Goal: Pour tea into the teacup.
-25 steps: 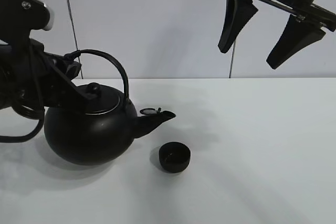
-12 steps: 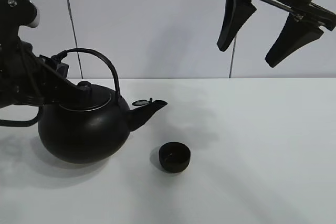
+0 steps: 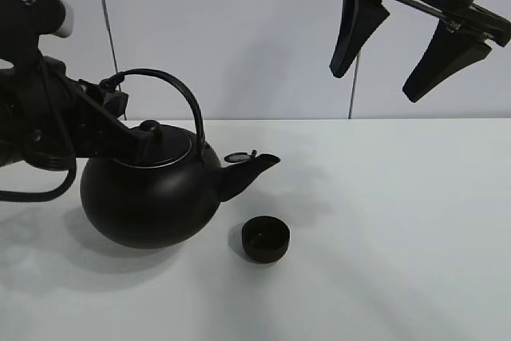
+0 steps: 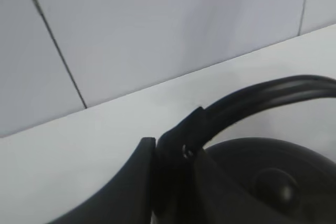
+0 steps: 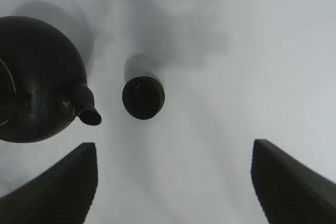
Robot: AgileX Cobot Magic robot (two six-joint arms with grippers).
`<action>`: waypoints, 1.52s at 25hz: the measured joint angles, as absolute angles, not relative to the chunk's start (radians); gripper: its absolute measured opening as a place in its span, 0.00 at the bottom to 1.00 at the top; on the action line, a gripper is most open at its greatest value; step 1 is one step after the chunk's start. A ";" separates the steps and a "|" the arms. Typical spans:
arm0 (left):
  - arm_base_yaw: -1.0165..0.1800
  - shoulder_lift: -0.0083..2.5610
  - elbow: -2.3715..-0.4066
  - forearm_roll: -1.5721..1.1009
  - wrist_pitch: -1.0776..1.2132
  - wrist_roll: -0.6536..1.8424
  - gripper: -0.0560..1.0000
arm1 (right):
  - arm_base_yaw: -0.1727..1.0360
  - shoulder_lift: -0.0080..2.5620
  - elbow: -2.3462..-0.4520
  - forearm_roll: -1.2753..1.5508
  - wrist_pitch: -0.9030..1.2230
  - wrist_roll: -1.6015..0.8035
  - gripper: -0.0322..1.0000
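The big round black kettle point(image 3: 152, 201) hangs just above the white table at the left, its spout point(image 3: 254, 167) pointing right, level. My left gripper point(image 3: 112, 105) is shut on the kettle's arched handle point(image 4: 252, 100) at its left end. The small black teacup point(image 3: 265, 239) stands on the table, below and a little left of the spout tip; it also shows in the right wrist view point(image 5: 143, 97), next to the spout point(image 5: 89, 109). No tea stream is visible. My right gripper point(image 3: 411, 41) is open and empty, high above the table at the upper right.
The white table point(image 3: 399, 221) stretches right of the teacup. A pale wall with vertical seams point(image 3: 104, 29) stands behind it. The left arm's cable point(image 3: 40, 189) hangs beside the kettle.
The kettle first moved left and slightly back, then came right again, its spout now nearer the teacup. The teacup and the right gripper have not moved.
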State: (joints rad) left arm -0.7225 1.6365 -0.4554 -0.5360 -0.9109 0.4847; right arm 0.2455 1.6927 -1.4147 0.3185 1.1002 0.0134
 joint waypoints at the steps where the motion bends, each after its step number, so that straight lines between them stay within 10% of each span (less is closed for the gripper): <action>1: -0.723 1.636 -0.455 -0.522 -0.911 0.485 0.16 | 0.246 1.693 -1.415 0.319 1.100 0.013 0.57; 38: -0.723 1.636 -0.455 -0.542 -0.889 0.703 0.16 | 0.246 1.693 -1.415 0.319 1.100 0.013 0.57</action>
State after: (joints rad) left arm -0.7225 1.6365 -0.4554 -0.5419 -0.8890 0.7029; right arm 0.2455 1.6927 -1.4147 0.3185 1.1002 0.0130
